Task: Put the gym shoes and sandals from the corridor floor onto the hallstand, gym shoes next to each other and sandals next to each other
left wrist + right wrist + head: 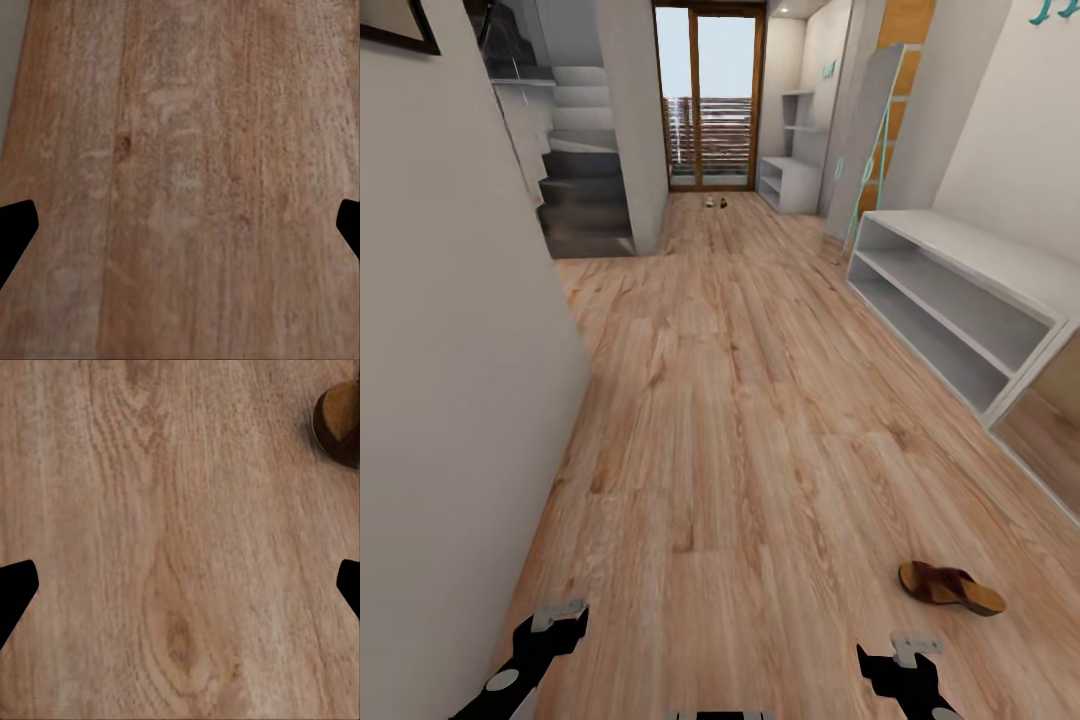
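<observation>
One sandal (951, 587) lies flat on the corridor floor (760, 420), long axis crosswise, just ahead and outboard of the right gripper (901, 662), the nearer one; both it and the left gripper (550, 628) hang wide open, empty.

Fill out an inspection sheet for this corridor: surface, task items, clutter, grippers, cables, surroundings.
Surface: corridor floor, light wood-grain planks.
Job's things: one sandal lies flat on the floor ahead of the right gripper, its end also in the right wrist view. Small shoes lie far down the corridor by the glass door, too small to identify. Hallstand stands on the right, its two open shelves holding nothing.
Clutter: nothing seen.
Grippers: left gripper and right gripper both open, holding nothing, above the floor.
Cables: nothing seen.
Surroundings: white wall at left, staircase, glass door at the far end.
</observation>
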Tool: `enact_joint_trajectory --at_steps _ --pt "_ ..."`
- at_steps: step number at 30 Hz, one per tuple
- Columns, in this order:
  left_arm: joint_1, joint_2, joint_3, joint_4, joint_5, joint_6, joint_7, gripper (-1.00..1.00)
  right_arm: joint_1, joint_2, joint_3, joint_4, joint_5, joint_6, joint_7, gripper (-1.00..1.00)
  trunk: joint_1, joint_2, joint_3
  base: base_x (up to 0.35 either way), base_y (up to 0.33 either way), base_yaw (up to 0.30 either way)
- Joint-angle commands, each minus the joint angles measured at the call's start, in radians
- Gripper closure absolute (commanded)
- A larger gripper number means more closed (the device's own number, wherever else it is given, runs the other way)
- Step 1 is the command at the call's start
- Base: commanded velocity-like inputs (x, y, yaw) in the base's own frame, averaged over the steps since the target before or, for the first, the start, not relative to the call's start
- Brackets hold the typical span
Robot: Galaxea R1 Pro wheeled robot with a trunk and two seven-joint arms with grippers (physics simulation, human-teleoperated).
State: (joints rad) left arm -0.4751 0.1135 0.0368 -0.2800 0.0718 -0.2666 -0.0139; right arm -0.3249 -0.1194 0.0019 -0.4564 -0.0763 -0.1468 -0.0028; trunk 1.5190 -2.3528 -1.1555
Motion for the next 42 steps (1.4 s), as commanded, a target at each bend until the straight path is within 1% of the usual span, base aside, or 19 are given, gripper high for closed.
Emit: enact_joint_trajectory --at_steps 1,19,30,32,33,42 --pt "0.0 0.0 0.0 0.001 0.008 -0.003 -0.001 -1.0 -0.001 0.0 0.001 0.001 -0.008 -0.004 0.0 -1.0 0.0 0.0 0.001 0.337 0.0 0.0" --pt "0.0 0.0 0.0 0.001 0.011 -0.003 -0.001 -1.0 -0.001 0.0 0.001 0.001 -0.008 -0.004 0.0 -1.0 0.0 0.0 0.026 0.337 0.0 0.0" --pt "0.0 0.0 0.0 0.002 0.012 -0.003 -0.001 -1.0 -0.001 0.0 0.001 0.012 -0.008 -0.006 0.0 -1.0 0.0 0.0 0.032 0.337 0.0 0.0" --pt "0.0 0.0 0.0 0.002 0.012 -0.003 -0.001 -1.0 -0.001 0.0 0.001 0.015 -0.008 -0.011 0.0 -1.0 0.0 0.0 0.032 0.337 0.0 0.0" --pt "0.0 0.0 0.0 0.002 0.012 -0.003 -0.001 -1.0 -0.001 0.001 0.001 0.021 -0.007 -0.03 0.0 -1.0 0.0 0.0 0.032 0.337 0.0 0.0" --pt "0.0 0.0 0.0 0.002 0.011 -0.004 -0.001 -1.0 -0.001 0.001 0.001 0.049 -0.008 -0.085 0.0 -1.0 0.0 0.0 0.032 0.337 0.0 0.0"
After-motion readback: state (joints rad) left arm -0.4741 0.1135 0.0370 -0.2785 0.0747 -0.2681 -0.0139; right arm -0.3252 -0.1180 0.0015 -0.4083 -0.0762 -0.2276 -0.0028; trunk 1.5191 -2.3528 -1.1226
